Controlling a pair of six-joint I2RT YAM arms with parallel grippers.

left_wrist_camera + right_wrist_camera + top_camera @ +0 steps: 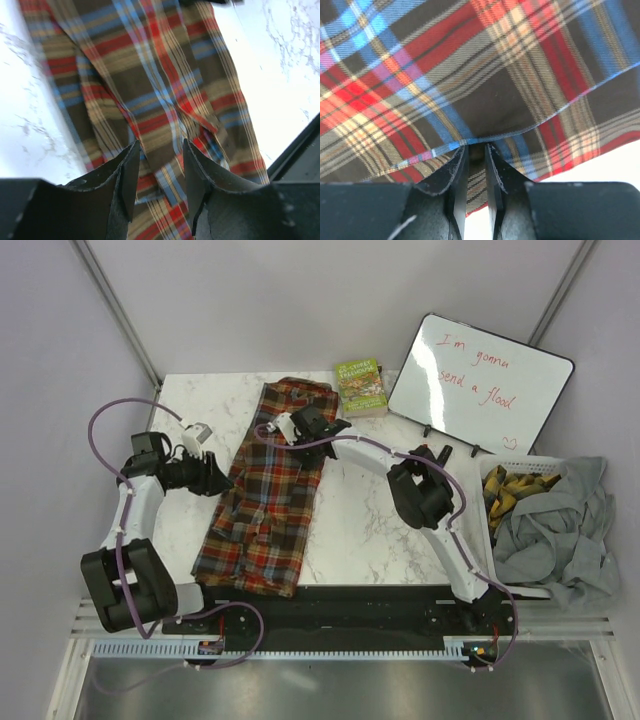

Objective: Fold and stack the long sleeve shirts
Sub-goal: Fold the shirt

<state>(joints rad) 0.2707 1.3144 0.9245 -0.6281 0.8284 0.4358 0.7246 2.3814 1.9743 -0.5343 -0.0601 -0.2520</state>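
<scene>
One long sleeve shirt (262,515), plaid in red-orange, brown and blue, lies folded into a long strip on the left half of the marble table (360,510). My left gripper (218,480) hovers at the strip's left edge. In the left wrist view it (160,146) stands open above the plaid cloth (160,75), with nothing between its fingers. My right gripper (285,430) is over the strip's far part. In the right wrist view it (476,146) is nearly closed, pinching a folded edge of the shirt (470,65), which puckers at its tips.
A small book (360,387) and a whiteboard (480,390) with red writing stand at the back of the table. At the right edge sits a white basket (497,530) holding yellow-and-dark cloth, with a grey garment (570,530) draped over it.
</scene>
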